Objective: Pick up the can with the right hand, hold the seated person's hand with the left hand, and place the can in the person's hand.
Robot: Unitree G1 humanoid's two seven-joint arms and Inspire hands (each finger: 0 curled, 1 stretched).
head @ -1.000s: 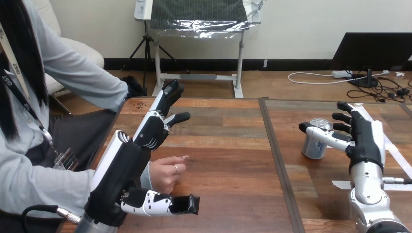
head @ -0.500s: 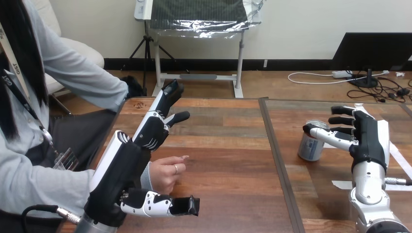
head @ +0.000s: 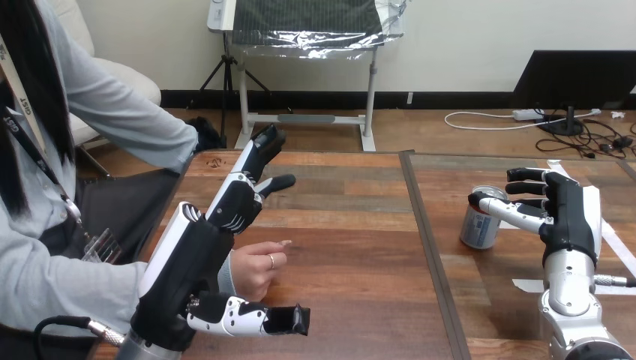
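- On the wooden table (head: 352,247), frame right, the right hand (head: 566,217) stood half-closed at the can (head: 475,229); the pickup seemed underway, needing the fingers closed.
- The left hand (head: 236,204), fingers straight, held nothing.

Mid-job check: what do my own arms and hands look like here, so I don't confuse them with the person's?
Both are machine parts. The left hand is black with a white shell on its back and black-and-white jointed fingers. The right hand matches, on a round silver forearm. The person's hand comes from a pale grey sleeve.
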